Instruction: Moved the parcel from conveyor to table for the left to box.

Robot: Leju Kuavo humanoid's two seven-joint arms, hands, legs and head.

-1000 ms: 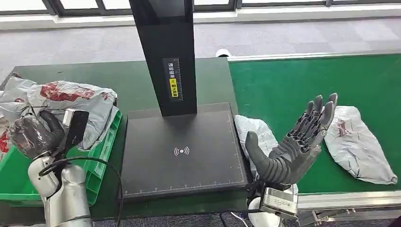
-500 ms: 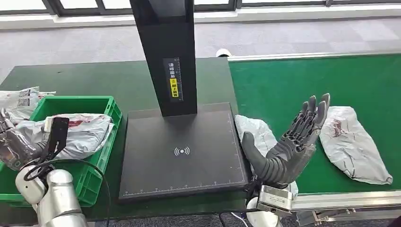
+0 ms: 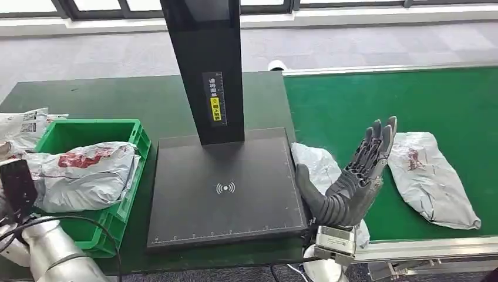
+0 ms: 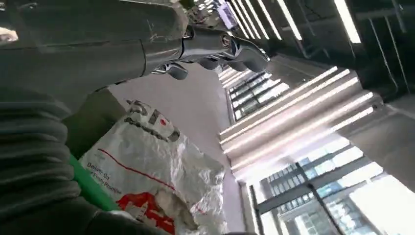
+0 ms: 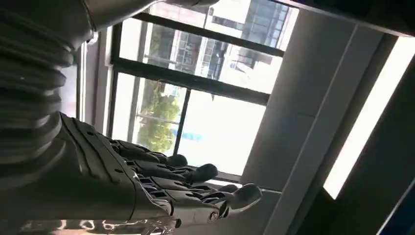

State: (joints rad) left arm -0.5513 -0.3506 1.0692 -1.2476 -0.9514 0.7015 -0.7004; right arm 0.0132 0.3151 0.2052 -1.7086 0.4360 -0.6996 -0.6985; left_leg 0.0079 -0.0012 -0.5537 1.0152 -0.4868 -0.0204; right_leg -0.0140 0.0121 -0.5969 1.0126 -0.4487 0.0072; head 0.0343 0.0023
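Head view showed the right hand (image 3: 346, 185) raised with fingers (image 3: 376, 144) apart and empty above a parcel (image 3: 317, 164) on the conveyor (image 3: 382, 94), the left hand (image 4: 147, 44) open beside the green box (image 3: 88, 132)

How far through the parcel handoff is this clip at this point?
Done: one parcel lies in the green bin. In hand: nothing; the right hand is raised with fingers spread above a parcel at the belt edge. Left: that one and another parcel on the conveyor.
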